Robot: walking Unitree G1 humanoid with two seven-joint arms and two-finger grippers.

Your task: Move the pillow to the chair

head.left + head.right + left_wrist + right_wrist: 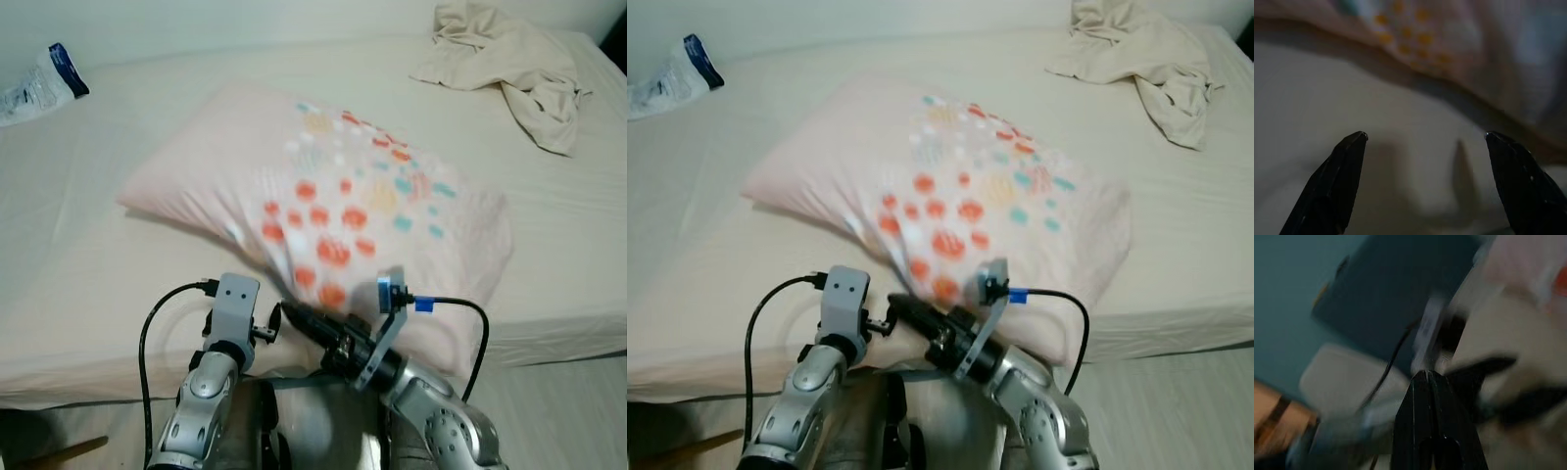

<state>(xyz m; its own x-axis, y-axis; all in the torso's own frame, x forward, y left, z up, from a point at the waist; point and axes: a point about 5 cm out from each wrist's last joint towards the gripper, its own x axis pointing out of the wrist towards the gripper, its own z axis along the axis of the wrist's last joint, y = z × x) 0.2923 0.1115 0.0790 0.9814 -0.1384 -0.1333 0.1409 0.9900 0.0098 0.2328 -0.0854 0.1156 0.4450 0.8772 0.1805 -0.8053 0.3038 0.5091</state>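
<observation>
Pillow lying on the bed, both end effectors low at its near edge.

The pale pink rectangular pillow with orange and teal dots rests on the cream-sheeted bed, its long axis running diagonally from the far left toward the near right corner. The left end effector has its fingers spread wide, hovering over the sheet just short of the pillow's edge. The right end effector has its fingers pressed together beside the pillow's near edge. A crumpled beige cloth lies at the far right.
</observation>
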